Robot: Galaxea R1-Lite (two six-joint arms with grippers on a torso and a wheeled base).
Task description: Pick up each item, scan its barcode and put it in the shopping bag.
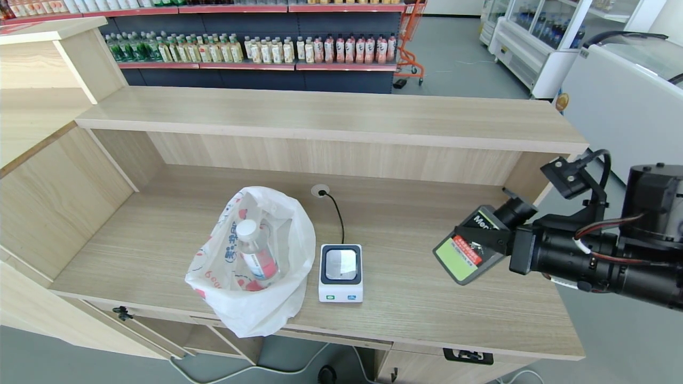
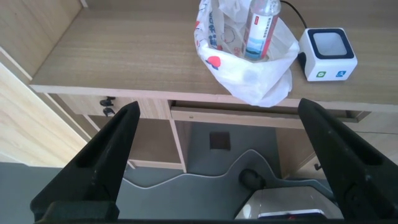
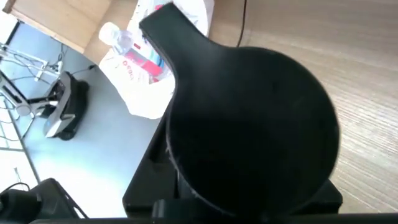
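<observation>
- Fingers of right gripper [image 1: 483, 240] are clamped on the black pump bottle with green-and-red label [image 1: 461, 261], above the wooden bench [image 1: 427, 304] and well apart from the white box scanner [image 1: 341, 273].
- Bottle looks light, stiff and glossy, so it may slip. Best gripped across the edges, with the label face clear.
- Fingers of left gripper [image 2: 219, 107] are spread and empty, with the white plastic shopping bag [image 2: 261, 81] beyond them.

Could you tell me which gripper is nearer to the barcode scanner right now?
Right. The right gripper holds a pump bottle over the counter, right of the scanner; the left gripper hangs open, back off the counter's front edge.
</observation>
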